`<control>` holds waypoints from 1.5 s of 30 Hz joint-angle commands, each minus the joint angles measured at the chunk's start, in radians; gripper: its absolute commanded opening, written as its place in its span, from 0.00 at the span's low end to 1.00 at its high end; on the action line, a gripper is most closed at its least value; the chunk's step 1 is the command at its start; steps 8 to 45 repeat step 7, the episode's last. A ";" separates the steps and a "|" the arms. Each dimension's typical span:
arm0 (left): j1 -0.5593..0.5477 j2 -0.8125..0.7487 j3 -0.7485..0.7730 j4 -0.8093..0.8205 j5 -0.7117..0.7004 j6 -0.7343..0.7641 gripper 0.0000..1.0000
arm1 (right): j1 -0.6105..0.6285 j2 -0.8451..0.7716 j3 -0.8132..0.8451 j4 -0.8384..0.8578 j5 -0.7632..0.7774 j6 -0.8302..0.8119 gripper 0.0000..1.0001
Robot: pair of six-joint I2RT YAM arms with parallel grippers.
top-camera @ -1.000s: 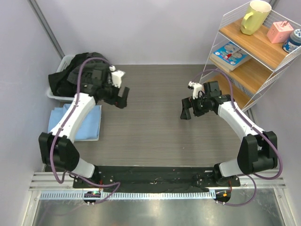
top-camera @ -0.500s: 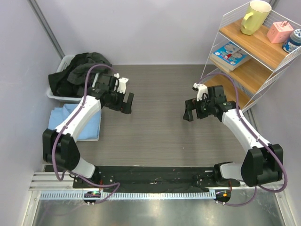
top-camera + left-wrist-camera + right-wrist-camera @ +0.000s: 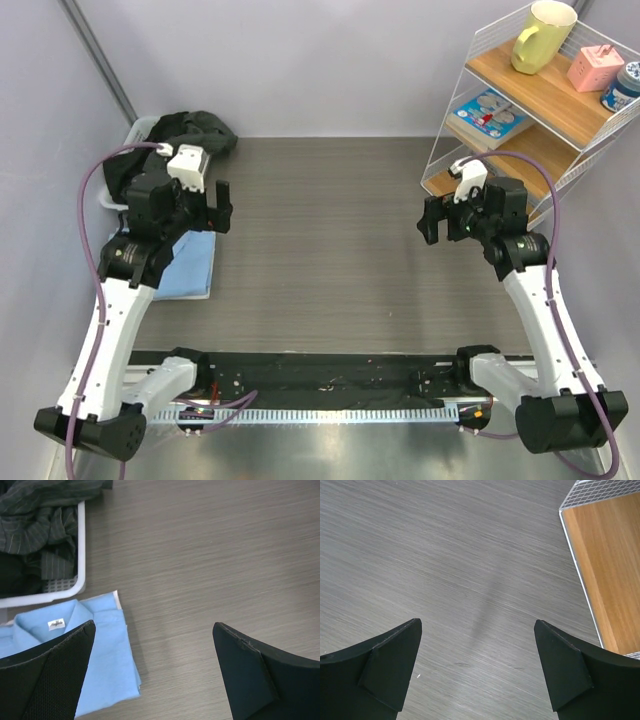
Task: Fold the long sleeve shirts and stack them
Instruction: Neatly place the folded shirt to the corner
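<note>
**Left and right grippers, with the work laid out around them.** The left gripper [image 3: 155,675] is shown with its jaws spread wide and nothing between them. It is held above the table [image 3: 330,250] near the left edge, and no cloth is touched. In the left wrist view one black finger [image 3: 47,677] is seen over the light blue shirt [image 3: 107,665], the other over the table surface. The right gripper [image 3: 477,672] is likewise spread wide and empty. It is held above the table toward the right edge, near the foot of the wire rack [image 3: 540,150].

The light blue shirt is laid folded and flat at the left edge of the table. Its collar is turned toward the far side, and a white label [image 3: 56,624] is visible inside the collar. A narrow white edge [image 3: 117,596] is seen at the shirt's far right corner; what it belongs to cannot be told.

Just beyond the shirt, at the far left corner, a white basket [image 3: 80,540] is placed. It is filled with dark striped garments [image 3: 35,520], which spill over its rim.

The wire rack is set at the far right corner and is fitted with wooden shelves. A yellow mug [image 3: 543,35] and a pink box [image 3: 595,68] are stood on the top shelf, and a flat printed pack [image 3: 490,115] is laid on the shelf below.
</note>
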 commanded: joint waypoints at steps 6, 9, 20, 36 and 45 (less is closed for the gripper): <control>0.009 0.187 -0.072 -0.050 -0.102 -0.052 1.00 | 0.000 0.086 -0.012 -0.012 -0.035 0.007 1.00; 0.009 0.190 -0.072 -0.050 -0.099 -0.056 1.00 | -0.002 0.088 -0.016 -0.014 -0.034 0.001 1.00; 0.009 0.190 -0.072 -0.050 -0.099 -0.056 1.00 | -0.002 0.088 -0.016 -0.014 -0.034 0.001 1.00; 0.009 0.190 -0.072 -0.050 -0.099 -0.056 1.00 | -0.002 0.088 -0.016 -0.014 -0.034 0.001 1.00; 0.009 0.190 -0.072 -0.050 -0.099 -0.056 1.00 | -0.002 0.088 -0.016 -0.014 -0.034 0.001 1.00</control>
